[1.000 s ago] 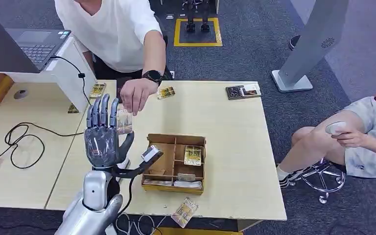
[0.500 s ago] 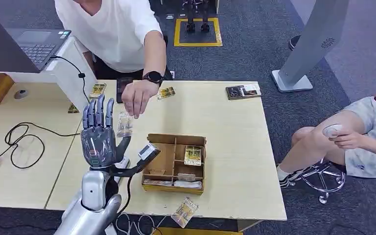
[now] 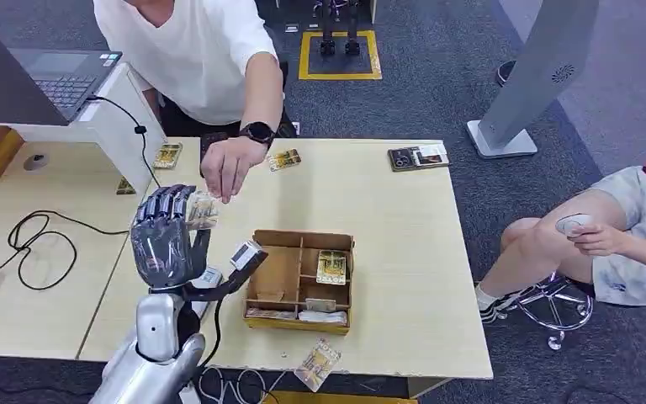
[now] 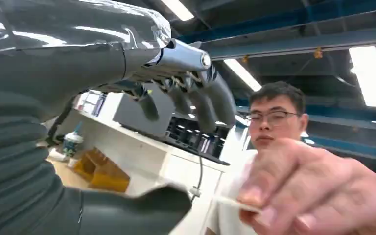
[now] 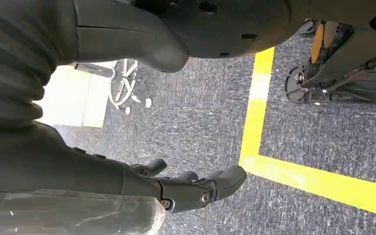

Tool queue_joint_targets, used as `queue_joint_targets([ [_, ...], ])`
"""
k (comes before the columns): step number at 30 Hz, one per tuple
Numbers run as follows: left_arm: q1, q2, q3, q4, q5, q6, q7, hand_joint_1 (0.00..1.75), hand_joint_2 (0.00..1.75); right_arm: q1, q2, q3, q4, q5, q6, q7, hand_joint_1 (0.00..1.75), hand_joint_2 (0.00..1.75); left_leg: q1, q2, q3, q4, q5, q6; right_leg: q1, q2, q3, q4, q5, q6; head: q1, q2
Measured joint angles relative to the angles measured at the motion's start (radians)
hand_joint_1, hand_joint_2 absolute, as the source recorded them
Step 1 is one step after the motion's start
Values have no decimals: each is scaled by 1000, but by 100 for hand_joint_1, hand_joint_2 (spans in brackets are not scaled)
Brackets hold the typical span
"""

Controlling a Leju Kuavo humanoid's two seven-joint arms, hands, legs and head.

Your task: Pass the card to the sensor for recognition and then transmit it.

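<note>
Head view shows the left hand [image 3: 166, 240] raised above the worktop [image 3: 404, 244], fingers curling toward a card [image 3: 203, 210] that a person's hand [image 3: 227, 167] offers from across the worktop. The card sits at the robot's fingertips; whether the hand already grips it cannot be told from this view.

Judged step: receipt of the card from the person, before presentation to the sensor. The next move calls for a firm pinch on the card, release by the person, then carriage toward the sensor. Which object is the sensor cannot be told for certain.

Left wrist view adds what the head view lacks: the thumb and darker fingers [image 4: 210, 100] stand apart with a gap between them, and the card [image 4: 235, 203] is a thin edge pinched in the person's fingertips, near the thumb but apparently not clamped.

Right wrist view shows the right hand [image 5: 196, 188] hanging over grey floor with a yellow line [image 5: 259, 107], fingers loosely spread, holding nothing.
</note>
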Motion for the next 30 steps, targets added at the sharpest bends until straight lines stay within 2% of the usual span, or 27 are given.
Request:
queue_joint_targets([
  [4,5,-21,9,0,5,0,-72,175,175,0,0,0,0,0,0,0,0,175,0,0,0,0,0,0,0,0,0,0,0,0,0,0],
  [9,11,-59,56,-1,26,0,-166,175,175,0,0,0,0,1,-1,0,0,175,0,0,0,0,0,0,0,0,0,0,0,0,0,0],
  [18,29,-121,128,-3,55,0,-269,175,175,-1,0,0,1,2,-6,-37,0,175,0,0,0,0,0,0,0,0,0,0,0,0,0,0],
  [21,36,-151,167,-3,96,0,-345,175,175,-1,0,0,1,2,-11,-38,0,175,0,0,0,0,0,0,0,0,0,0,0,0,0,0],
  [24,37,-172,198,-3,112,0,-374,175,175,-1,0,0,1,2,-13,-37,0,175,0,0,0,0,0,0,0,0,0,0,0,0,0,0],
  [26,38,-189,222,-3,152,0,-430,175,175,-1,0,0,1,0,-14,-35,0,175,0,0,0,0,0,0,0,0,0,0,0,0,0,0],
  [28,37,-229,273,4,244,0,-538,175,175,-1,0,0,1,-1,-16,-28,0,175,0,0,0,0,0,0,0,0,0,0,0,0,0,0],
  [30,24,-249,307,40,376,0,-576,175,175,-1,0,-1,1,-6,-20,-24,0,175,0,0,0,0,0,0,0,0,0,0,0,0,0,0],
])
